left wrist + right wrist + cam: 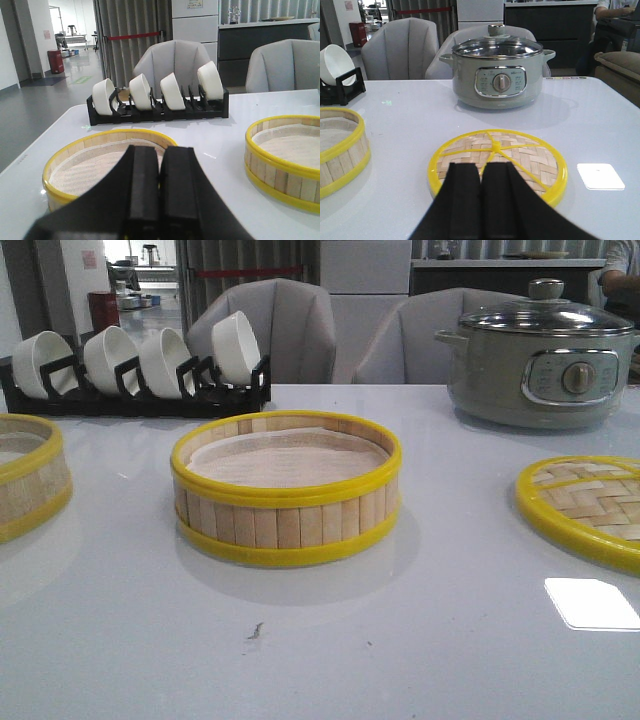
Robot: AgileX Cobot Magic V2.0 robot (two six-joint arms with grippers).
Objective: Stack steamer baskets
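White table (pixel 420 640). One steamer basket (pixel 286 488) sits mid-table, upright, pale liner visible inside. Second basket (pixel 28 476) at the table's left edge in the front view, partly cut off; the two are well apart, nothing stacked.

Flat woven lid (pixel 588 505) lies on the right side of the table, apart from both baskets. Grey pot (pixel 540 358) with glass lid stands behind it, toward the far edge. Black rack (pixel 140 390) with four white bowls (pixel 165 360) tilted on edge, far left.

Left gripper (pixel 160 187): seen only from its wrist camera, black fingers pressed together, clenched on nothing. It sits low just before the left basket's near rim; contact with the rim cannot be told. Middle basket appears at that view's edge.

Right gripper (pixel 481 200): fingers likewise closed flush, holding nothing, low in front of the lid's near rim. Pot straight beyond the lid; a bright rectangular reflection (pixel 600 176) on the table beside it.

Neither gripper shows in the front view.
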